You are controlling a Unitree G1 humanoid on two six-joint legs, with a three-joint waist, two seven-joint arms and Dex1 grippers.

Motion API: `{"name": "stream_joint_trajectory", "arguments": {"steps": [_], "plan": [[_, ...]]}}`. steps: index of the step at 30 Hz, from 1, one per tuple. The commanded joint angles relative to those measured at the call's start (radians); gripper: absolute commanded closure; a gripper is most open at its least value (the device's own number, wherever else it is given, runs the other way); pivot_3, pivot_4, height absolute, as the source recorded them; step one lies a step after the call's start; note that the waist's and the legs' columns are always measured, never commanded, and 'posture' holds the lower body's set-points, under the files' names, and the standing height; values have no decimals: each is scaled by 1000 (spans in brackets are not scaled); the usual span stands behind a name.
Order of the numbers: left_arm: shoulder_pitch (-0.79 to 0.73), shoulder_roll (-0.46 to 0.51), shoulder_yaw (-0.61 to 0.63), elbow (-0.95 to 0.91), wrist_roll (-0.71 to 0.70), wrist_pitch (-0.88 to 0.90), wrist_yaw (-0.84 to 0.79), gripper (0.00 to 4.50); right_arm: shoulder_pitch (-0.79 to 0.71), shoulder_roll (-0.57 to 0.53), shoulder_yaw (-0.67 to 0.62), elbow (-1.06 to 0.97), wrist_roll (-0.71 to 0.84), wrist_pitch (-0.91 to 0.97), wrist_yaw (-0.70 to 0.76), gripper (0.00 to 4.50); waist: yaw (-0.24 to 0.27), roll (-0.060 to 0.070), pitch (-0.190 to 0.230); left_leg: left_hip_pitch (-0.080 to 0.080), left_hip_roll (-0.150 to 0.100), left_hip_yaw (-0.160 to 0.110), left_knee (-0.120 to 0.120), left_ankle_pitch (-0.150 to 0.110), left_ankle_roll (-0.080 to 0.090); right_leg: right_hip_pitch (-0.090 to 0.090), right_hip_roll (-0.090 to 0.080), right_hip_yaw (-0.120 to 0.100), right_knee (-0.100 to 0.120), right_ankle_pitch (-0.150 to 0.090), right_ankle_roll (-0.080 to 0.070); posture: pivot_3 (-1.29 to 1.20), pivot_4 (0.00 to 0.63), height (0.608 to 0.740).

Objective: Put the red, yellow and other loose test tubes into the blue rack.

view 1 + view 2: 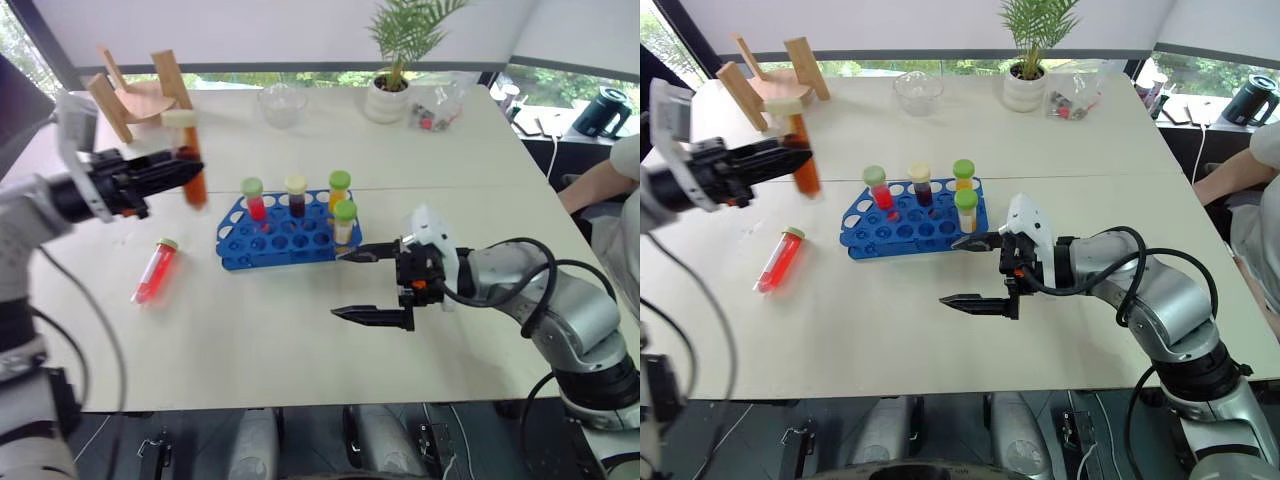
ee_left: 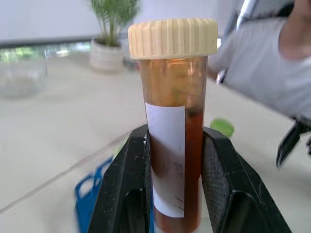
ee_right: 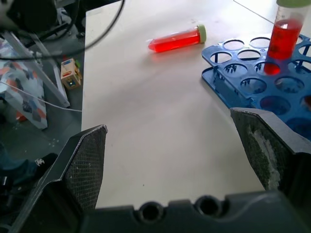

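At the frame's upper left, the left gripper (image 1: 180, 170) pinches an upright cream-capped amber tube (image 1: 192, 172) clear of the table, which next needs lowering into a free hole of the blue rack (image 1: 236, 250), while the right gripper (image 1: 372, 285) hangs spread wide and empty at centre-right.

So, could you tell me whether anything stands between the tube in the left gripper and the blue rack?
Nothing visible does. The left gripper holds the orange-brown tube upright above the table, and only bare tabletop lies between it and the blue rack. The red tube lies nearer the robot, off that path.

A blue rack (image 1: 285, 243), a red tube (image 1: 154, 272) and an amber, cream-capped tube (image 1: 190, 160).
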Motion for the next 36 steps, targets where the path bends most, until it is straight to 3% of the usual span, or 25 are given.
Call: {"name": "stream_joint_trajectory", "arguments": {"steps": [1,6,12,36], "plan": [[24,-154,-57,-69,50,-185,107,3654,-51,-16,-22,41,5,3,26,0,3,0,0,0,0,0,1,0,0,0,0,0,0,1,1,0,150,740],[112,-271,-195,-70,181,-389,129,3654,-84,-54,-30,55,26,46,58,0,-2,0,0,-1,0,0,3,0,0,0,1,1,0,2,2,0,150,740],[158,-300,-308,-12,301,-558,124,3654,-93,-79,-29,59,13,63,63,0,-1,0,0,0,0,0,0,-1,1,0,1,1,0,2,1,0,150,740],[118,-370,-414,257,460,-829,128,3654,-88,-39,-45,20,43,102,-25,0,1,0,0,0,0,0,-1,-1,1,0,1,1,-1,2,1,0,150,740]]}}
